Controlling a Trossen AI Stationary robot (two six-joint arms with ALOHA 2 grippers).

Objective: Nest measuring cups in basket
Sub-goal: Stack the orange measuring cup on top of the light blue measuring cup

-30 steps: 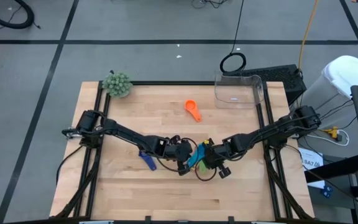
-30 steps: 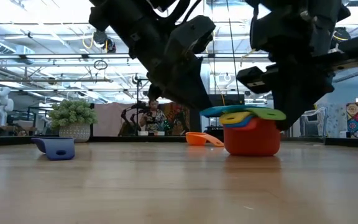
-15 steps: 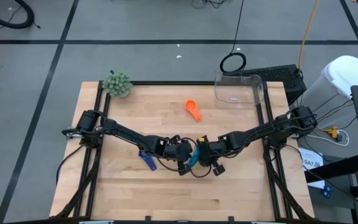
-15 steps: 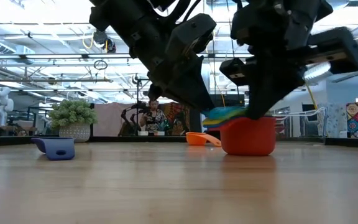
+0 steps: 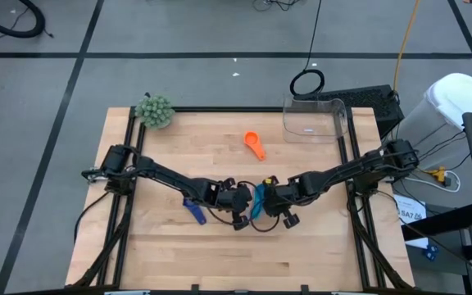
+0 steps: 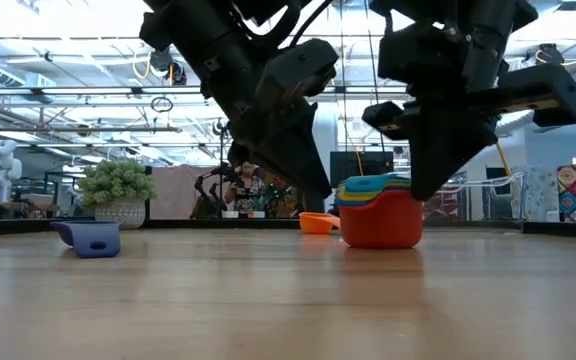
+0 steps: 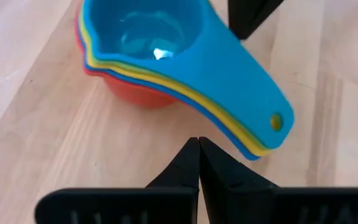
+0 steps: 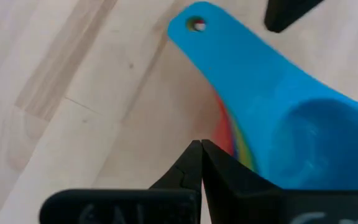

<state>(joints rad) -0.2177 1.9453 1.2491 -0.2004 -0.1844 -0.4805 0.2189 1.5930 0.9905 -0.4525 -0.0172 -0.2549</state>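
Measuring cups, nested in a stack (image 6: 378,212), stand on the desk (image 5: 301,254) between the left jaws (image 5: 242,215) and right jaws (image 5: 279,210), both closed and holding nothing. A sideways nudge from either could topple the stack. Orange cup (image 5: 255,144) and basket (image 5: 314,120) lie well beyond the jaws, with bare wood between.

Your two grippers crowd the nested stack of cups (image 5: 256,202) mid-table, the left gripper (image 5: 245,215) and right gripper (image 5: 269,205) flanking it with closed fingers. The dark blue cup (image 5: 194,211) blocks the left side. Bare wood lies toward the orange cup (image 5: 255,144) and basket (image 5: 315,120).
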